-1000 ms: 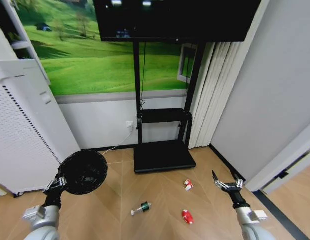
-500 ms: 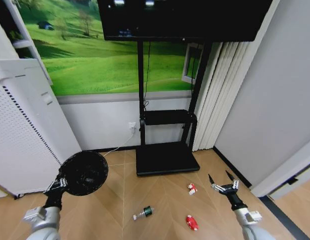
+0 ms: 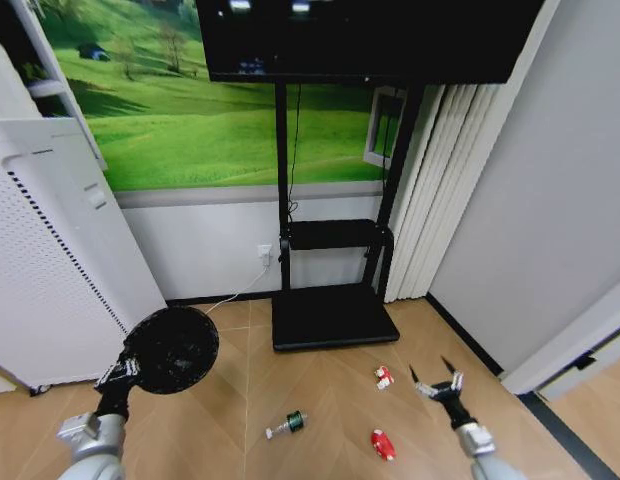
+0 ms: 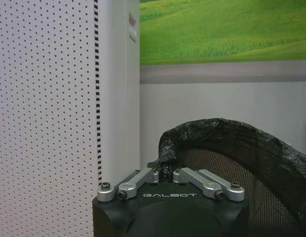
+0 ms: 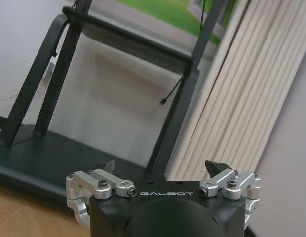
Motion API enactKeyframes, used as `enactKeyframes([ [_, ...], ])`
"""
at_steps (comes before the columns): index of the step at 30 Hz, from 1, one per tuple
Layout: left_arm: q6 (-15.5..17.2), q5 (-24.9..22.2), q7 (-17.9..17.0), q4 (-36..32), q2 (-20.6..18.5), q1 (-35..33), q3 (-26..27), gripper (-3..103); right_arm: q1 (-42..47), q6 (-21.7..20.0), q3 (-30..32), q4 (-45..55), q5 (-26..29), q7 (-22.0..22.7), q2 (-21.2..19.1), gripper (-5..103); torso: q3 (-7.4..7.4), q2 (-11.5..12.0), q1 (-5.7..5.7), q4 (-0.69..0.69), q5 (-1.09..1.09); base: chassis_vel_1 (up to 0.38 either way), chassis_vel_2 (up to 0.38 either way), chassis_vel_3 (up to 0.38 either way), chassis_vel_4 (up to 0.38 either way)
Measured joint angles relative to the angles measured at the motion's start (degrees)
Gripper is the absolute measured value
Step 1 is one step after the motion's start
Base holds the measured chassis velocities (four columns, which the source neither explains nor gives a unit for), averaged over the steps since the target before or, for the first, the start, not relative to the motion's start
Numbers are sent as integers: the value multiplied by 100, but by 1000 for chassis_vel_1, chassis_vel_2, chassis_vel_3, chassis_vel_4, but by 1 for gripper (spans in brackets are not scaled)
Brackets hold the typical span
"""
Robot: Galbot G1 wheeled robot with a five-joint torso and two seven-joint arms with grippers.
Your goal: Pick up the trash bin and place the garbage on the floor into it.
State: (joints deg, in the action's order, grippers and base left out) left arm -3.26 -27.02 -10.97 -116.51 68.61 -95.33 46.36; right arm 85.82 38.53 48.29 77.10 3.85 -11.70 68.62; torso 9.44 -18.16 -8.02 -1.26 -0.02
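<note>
Two pincers show at the near edge of the head view. On the left, the left pincer (image 3: 121, 372) is clamped on the rim of the trash bin (image 3: 172, 349), which it holds off the floor with its dark mouth tipped toward the camera; in the left wrist view the fingers (image 4: 143, 176) meet on the black liner folded over the rim of the mesh bin (image 4: 232, 163), with nothing else between them. On the right, the right pincer (image 3: 434, 377) hangs above the wooden floor (image 3: 330, 400) with its two pointed fingers spread wide apart and touching nothing; the right wrist view shows the same wide gap between the tips (image 5: 217, 167).

On the floor between the two arms lie the three pieces of garbage: a red-and-black can (image 3: 383, 444) nearest, a small clear bottle (image 3: 287, 425) with a green label a little to its left, and a red-and-white packet (image 3: 384, 377) farther off, just left of the right pincer and well apart from the bin.

Beyond them stands a black TV stand (image 3: 332, 315) against the wall, and a tall white perforated appliance (image 3: 50, 270) rises behind the bin on the left
</note>
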Motion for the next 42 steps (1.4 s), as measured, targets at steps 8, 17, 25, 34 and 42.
enactKeyframes([
  [8, -4, 7, 1, 78, -44, 9, 38, 7, 470, -493, -307, -59, 309, 189, 153, 100, -1, 0, 0, -4, 1, 0, 0, 0, 0],
  [17, 172, -174, -85, -23, -180, 130, -16, 7, 717, -877, -105, -58, 14, 89, -11, 100, -1, 0, 1, -2, 1, 0, 0, 0, 0],
  [25, 515, -695, -214, -281, -605, 274, 225, 7, 670, -384, -97, -835, -468, 88, -13, 100, -1, 0, 1, -2, 3, 0, 0, 0, 0],
  [34, 524, -834, -218, -515, -686, 318, 274, 7, 1104, -634, 16, -813, -790, -303, 72, 100, -1, 0, 1, -3, 3, 0, 0, 0, 0],
  [42, 397, -735, -176, -524, -591, 295, 263, 7, 1359, -955, 85, -703, -915, -484, 150, 100, 0, 0, 1, -2, 0, 0, 0, 0, 0],
])
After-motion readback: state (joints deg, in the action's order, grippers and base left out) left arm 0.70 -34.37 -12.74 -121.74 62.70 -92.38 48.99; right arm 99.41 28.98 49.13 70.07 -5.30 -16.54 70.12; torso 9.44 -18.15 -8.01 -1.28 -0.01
